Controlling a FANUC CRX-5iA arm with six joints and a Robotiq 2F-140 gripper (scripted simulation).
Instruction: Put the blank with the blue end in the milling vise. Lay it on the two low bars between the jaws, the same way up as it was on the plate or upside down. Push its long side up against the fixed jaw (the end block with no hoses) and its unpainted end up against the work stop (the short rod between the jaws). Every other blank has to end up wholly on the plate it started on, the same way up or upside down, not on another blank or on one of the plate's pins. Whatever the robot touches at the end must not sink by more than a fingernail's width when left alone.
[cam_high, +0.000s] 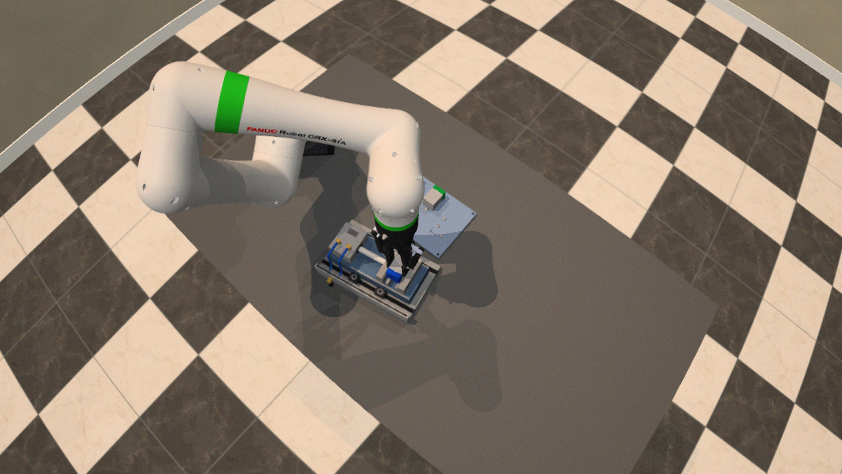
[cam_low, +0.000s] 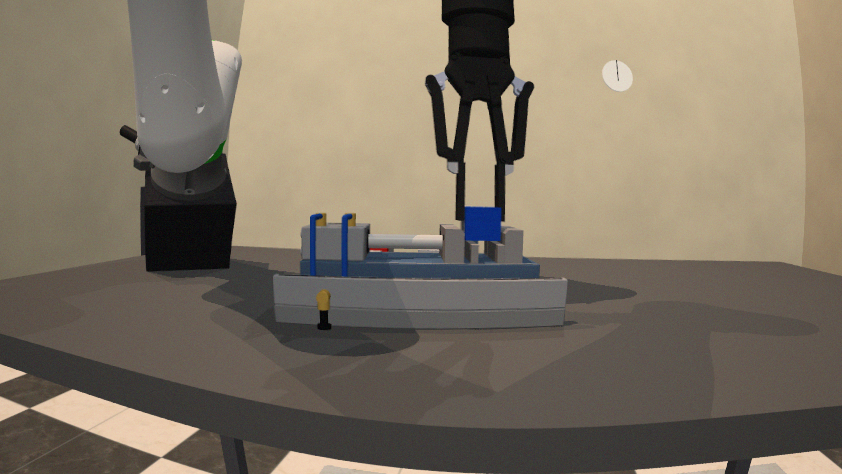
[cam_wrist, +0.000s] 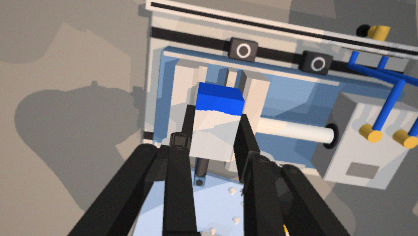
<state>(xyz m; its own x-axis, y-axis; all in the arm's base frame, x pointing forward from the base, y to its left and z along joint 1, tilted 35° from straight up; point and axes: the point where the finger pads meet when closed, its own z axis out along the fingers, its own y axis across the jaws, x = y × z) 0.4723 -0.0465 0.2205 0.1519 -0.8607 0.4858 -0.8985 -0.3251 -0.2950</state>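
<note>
My gripper (cam_low: 481, 219) (cam_high: 395, 264) (cam_wrist: 214, 122) is shut on the blank with the blue end (cam_low: 483, 223) (cam_high: 393, 274) (cam_wrist: 219, 98), gripping its long sides. It holds the blank level, with its lower part dipped between the vise jaws. The fixed jaw (cam_low: 513, 243) (cam_wrist: 182, 82) is on one side and the moving jaw (cam_low: 451, 242) (cam_wrist: 255, 95) on the other. The blank's underside is close above the two low bars (cam_low: 471, 252); I cannot tell if they touch. The blue end faces the exterior view. The work stop rod (cam_wrist: 201, 171) shows dark behind the unpainted end.
The vise (cam_high: 368, 281) (cam_low: 412, 294) has a block with blue hoses (cam_low: 332, 241) (cam_wrist: 360, 140) and a push rod (cam_low: 406, 241). Behind it lies the plate (cam_high: 453, 226) (cam_wrist: 220, 212) with small pins and a green-ended blank (cam_high: 434, 197). A yellow-topped pin (cam_low: 322, 306) stands in front.
</note>
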